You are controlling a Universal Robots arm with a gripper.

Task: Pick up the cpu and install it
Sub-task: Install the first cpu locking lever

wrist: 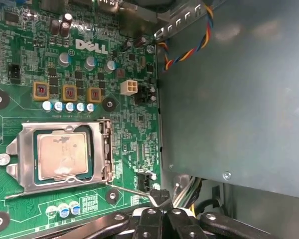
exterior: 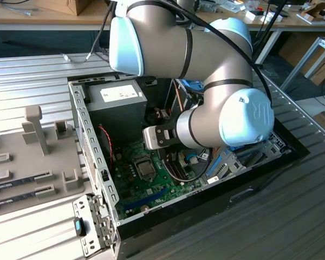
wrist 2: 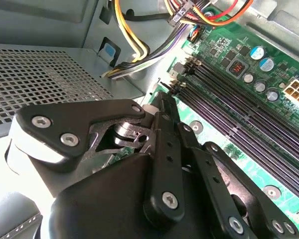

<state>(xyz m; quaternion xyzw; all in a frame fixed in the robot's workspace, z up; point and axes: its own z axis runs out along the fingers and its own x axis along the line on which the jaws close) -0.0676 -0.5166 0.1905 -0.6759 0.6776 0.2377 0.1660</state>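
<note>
The cpu (wrist: 62,156), a silver-grey square with a thin green rim, lies in the motherboard's socket (wrist: 25,149) with the metal frame down around it. In the exterior view the cpu (exterior: 146,169) shows in the open computer case, just below the arm's wrist (exterior: 162,136). My gripper (wrist: 158,199) is shut, its black fingers pressed together with nothing visible between them. Its tip is beside the socket, at the end of the thin wire lever (wrist: 132,191). In the second wrist view the gripper (wrist 2: 162,97) points down at the green board near the memory slots (wrist 2: 239,114).
The big grey box with a white label (exterior: 116,97) stands at the case's back, close beside the gripper (wrist: 229,89). Coloured cables (wrist 2: 139,45) hang above the board. The case's perforated wall (exterior: 92,151) is at the second wrist view's left. A grey fixture with memory sticks (exterior: 21,181) lies at the exterior view's left.
</note>
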